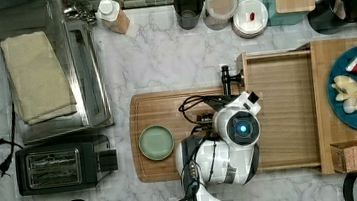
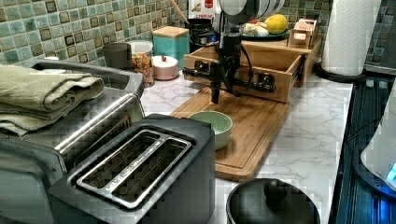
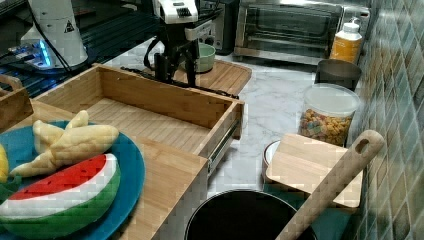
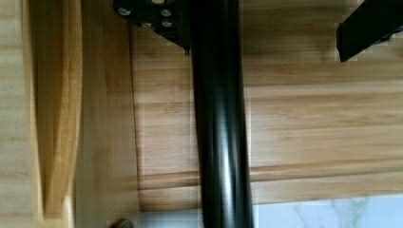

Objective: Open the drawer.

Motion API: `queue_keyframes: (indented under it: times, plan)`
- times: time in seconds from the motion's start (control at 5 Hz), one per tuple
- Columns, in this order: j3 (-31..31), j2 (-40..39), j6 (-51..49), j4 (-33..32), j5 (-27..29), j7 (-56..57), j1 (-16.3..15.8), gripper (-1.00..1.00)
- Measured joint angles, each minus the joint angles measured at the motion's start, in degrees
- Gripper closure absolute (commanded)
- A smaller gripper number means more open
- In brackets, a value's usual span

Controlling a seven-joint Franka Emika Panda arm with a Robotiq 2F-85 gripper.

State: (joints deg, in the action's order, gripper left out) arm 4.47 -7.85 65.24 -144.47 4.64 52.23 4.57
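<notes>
The drawer (image 1: 283,109) stands pulled well out of its wooden cabinet (image 1: 325,105), its plain inside exposed, its front overhanging the cutting board (image 1: 167,106). Its black bar handle (image 4: 221,118) runs along the drawer front, crosswise to the pull direction. The gripper (image 2: 215,79) hangs directly over this bar, fingers spread to either side without clamping it. Judgement: the opening appears largely accomplished.

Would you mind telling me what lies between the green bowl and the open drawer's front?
In the top view, bare cutting board separates the green bowl from the drawer, plus the end effector at the handle.
</notes>
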Motion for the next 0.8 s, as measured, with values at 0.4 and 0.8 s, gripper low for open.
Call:
queue_keyframes:
  times: [0.4,0.8]
  plan:
    - [-0.3,0.0,-0.4,0.3,-0.7,-2.7,-1.1,-1.0]
    - [-0.7,0.8,-0.2,0.0,2.4,-2.8,-0.4,-1.0]
